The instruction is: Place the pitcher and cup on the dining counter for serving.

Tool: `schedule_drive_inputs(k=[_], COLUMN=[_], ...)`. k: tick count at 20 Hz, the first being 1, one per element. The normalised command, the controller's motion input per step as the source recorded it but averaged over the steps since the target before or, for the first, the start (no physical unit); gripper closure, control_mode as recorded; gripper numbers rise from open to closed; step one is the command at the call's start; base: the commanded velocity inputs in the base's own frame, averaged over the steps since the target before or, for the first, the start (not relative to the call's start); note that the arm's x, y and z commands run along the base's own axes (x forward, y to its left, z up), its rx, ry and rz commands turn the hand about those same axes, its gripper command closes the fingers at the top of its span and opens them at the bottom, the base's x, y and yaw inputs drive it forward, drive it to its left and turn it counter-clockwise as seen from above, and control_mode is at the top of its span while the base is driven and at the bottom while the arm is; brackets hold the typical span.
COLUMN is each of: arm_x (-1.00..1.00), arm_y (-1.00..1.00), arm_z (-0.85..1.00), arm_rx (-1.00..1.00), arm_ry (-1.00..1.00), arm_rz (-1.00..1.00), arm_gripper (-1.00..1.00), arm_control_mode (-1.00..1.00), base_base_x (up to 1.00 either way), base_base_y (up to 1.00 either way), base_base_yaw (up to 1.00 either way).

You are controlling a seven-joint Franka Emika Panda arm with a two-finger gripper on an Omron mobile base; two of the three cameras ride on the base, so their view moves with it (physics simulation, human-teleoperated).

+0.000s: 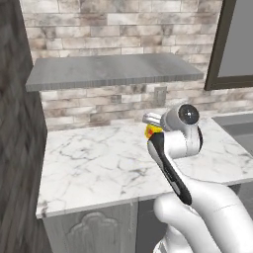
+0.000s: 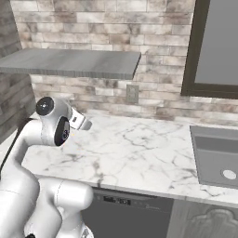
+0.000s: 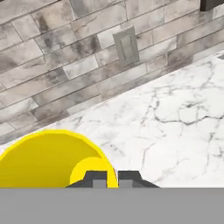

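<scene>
Hand view puts the gripper (image 3: pixel 107 178) right at the yellow cup (image 3: pixel 48 159), jaws pinched almost together on its rim, one tip inside the mouth and one outside, so the cup is gripped. Just beyond the jaws spreads the marble worktop (image 3: pixel 175 127). Past that rises the brick backsplash (image 3: pixel 52 61) with a wall outlet (image 3: pixel 126 45). Left base view shows the cup (image 1: pixel 151 131) beside the wrist, above the worktop (image 1: pixel 99 163).

The cup (image 1: pixel 153 131) showed as a yellow sliver behind the arm at centre frame; in the hand view its lower half was cut off at bottom left.
</scene>
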Motion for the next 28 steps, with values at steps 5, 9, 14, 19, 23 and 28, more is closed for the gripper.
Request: schedule_drive_inputs(k=[5,9,14,19,23,28], arm_x=[0.00,0.00,0.00,0.00,0.00,0.00], arm_y=[0.00,0.00,0.00,0.00,0.00,0.00], arm_z=[0.00,0.00,0.00,0.00,0.00,0.00], arm_rx=[0.00,0.00,0.00,0.00,0.00,0.00], arm_ry=[0.00,0.00,0.00,0.00,0.00,0.00], arm_rz=[0.00,0.00,0.00,0.00,0.00,0.00], arm_gripper=[1.00,1.00,1.00,1.00,1.00,1.00], arm_control_mode=[1.00,1.00,1.00,1.00,1.00,1.00], base_base_x=[-0.80,-1.00,-0.81,-0.50,-0.27,-0.16], base_base_y=[-0.71,-0.85,-0.37,-0.14,-0.01,0.00], base_base_yaw=[0.28,0.68,0.92,1.00,1.00,1.00])
